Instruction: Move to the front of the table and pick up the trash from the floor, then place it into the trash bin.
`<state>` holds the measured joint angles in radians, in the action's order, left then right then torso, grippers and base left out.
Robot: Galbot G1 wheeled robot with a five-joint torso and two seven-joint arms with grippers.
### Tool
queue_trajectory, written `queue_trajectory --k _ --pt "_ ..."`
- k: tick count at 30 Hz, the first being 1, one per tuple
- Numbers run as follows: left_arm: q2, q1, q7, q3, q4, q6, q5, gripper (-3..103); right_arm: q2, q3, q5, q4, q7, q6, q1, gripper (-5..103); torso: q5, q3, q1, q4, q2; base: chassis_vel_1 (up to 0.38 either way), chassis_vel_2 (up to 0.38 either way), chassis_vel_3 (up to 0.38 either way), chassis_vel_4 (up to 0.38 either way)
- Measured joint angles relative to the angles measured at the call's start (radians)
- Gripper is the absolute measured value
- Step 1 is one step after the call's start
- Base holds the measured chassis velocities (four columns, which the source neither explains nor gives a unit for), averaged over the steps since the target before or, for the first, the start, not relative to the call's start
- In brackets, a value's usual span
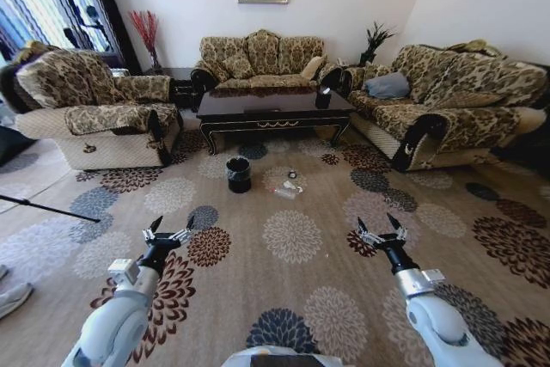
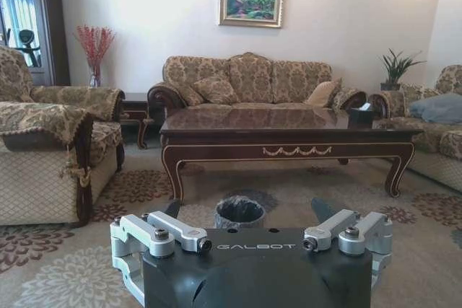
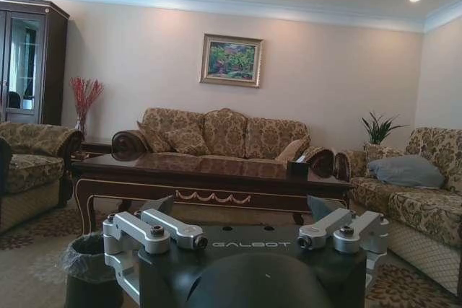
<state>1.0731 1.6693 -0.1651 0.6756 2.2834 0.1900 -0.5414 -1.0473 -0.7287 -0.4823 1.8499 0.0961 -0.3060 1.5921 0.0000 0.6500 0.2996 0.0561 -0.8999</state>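
The long dark table (image 1: 271, 109) stands ahead on the patterned carpet, in front of the back sofa. The small black trash bin (image 1: 239, 174) with a clear liner sits on the floor before it. To the bin's right lies the trash: a clear bottle (image 1: 282, 192), a white paper wad (image 1: 293, 185) and a small dark piece (image 1: 292, 174). My left gripper (image 1: 168, 234) and right gripper (image 1: 381, 231) hover open and empty over the carpet, well short of the litter. The left wrist view shows the bin (image 2: 239, 212) in front of the table (image 2: 289, 138); the right wrist view has the bin (image 3: 90, 268) close by.
An armchair (image 1: 94, 109) flanks the left and a sofa (image 1: 447, 105) the right, with another sofa (image 1: 262, 62) behind the table. A dark box (image 1: 323, 98) sits on the table's right end. A thin black pole (image 1: 43, 208) and a shoe (image 1: 13, 298) lie at far left.
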Motion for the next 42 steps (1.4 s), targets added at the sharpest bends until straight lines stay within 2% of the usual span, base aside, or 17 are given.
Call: queue_trajectory --k 17,20,25,42 --pt "-0.001 0.021 0.023 -0.006 -0.02 -0.033 0.043 100 0.009 0.01 0.012 -0.025 -0.034 0.018 -0.012 100 0.0 -0.044 -0.033 -0.0001 0.077 0.0 0.0 0.0 0.0" --pt "0.015 0.017 0.014 -0.019 -0.026 -0.037 0.063 100 0.011 0.013 0.012 -0.021 -0.031 0.018 -0.009 100 0.0 -0.054 -0.042 0.0 0.095 0.0 0.0 0.0 0.0" --pt "0.02 0.019 0.005 -0.03 -0.021 -0.036 0.066 100 0.005 0.016 0.044 -0.019 -0.042 0.007 -0.009 100 0.0 -0.066 -0.051 -0.0001 0.117 0.0 0.0 0.0 0.0" --pt "0.022 0.027 0.005 -0.027 -0.02 -0.054 0.063 100 -0.007 0.014 0.043 -0.017 -0.036 -0.013 0.01 100 0.0001 -0.106 -0.081 0.0 0.187 0.0 0.0 0.0 0.0"
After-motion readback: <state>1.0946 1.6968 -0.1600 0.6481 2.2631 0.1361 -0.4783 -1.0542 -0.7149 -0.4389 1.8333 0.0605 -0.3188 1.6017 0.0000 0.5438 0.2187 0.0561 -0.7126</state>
